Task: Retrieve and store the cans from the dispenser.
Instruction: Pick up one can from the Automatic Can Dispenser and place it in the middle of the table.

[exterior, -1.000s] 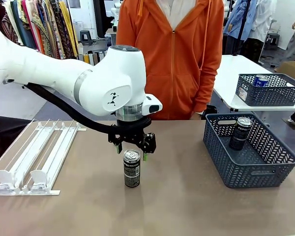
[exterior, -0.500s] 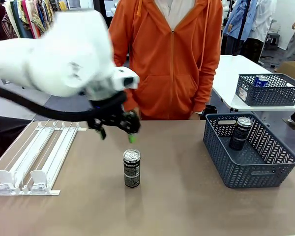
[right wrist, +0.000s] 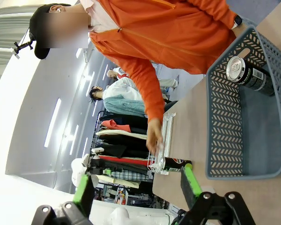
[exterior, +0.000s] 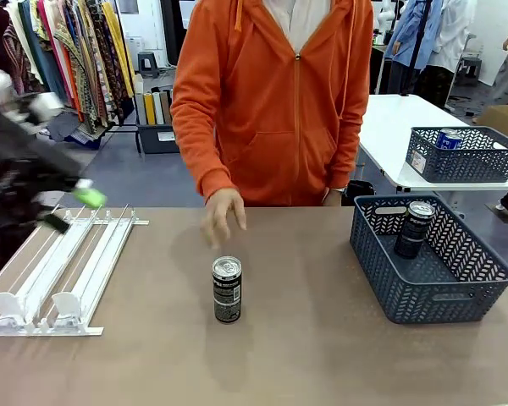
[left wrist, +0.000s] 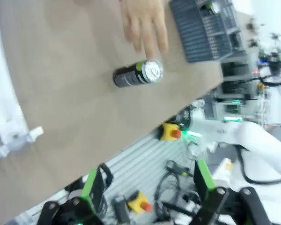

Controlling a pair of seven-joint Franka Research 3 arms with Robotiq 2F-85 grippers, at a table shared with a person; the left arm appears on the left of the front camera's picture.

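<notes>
Progress: I judge us partway. One dark can (exterior: pixel 416 228) already stands in the grey mesh basket (exterior: pixel 457 300); the second dark can (exterior: pixel 227 289) stands upright on the desk (exterior: pixel 322 355), not yet stored.
Dispenser: the white rack (exterior: pixel 63 275) lies flat with its lanes bare. I see no blue cans on this desk.
Left gripper (left wrist: pixel 147 185): my fingers (left wrist: pixel 91 185) stand wide apart with nothing between them. In the front view the gripper (exterior: pixel 72 207) is a blur above the dispenser's far end; the loose can is well apart from it, out ahead in the wrist view (left wrist: pixel 138 74).
Right gripper (right wrist: pixel 136 183): fingers apart and empty; the basket sits just beyond them, its can standing upright on its floor.
Person: a hand (exterior: pixel 223 216) hovers just behind the loose can, not touching as far as I can tell.
Materials: slim metal cylinders with silver tops and dark labels; rigid plastic basket with herringbone cut-outs; smooth moulded rails with upright front tabs; matte brown desk.
</notes>
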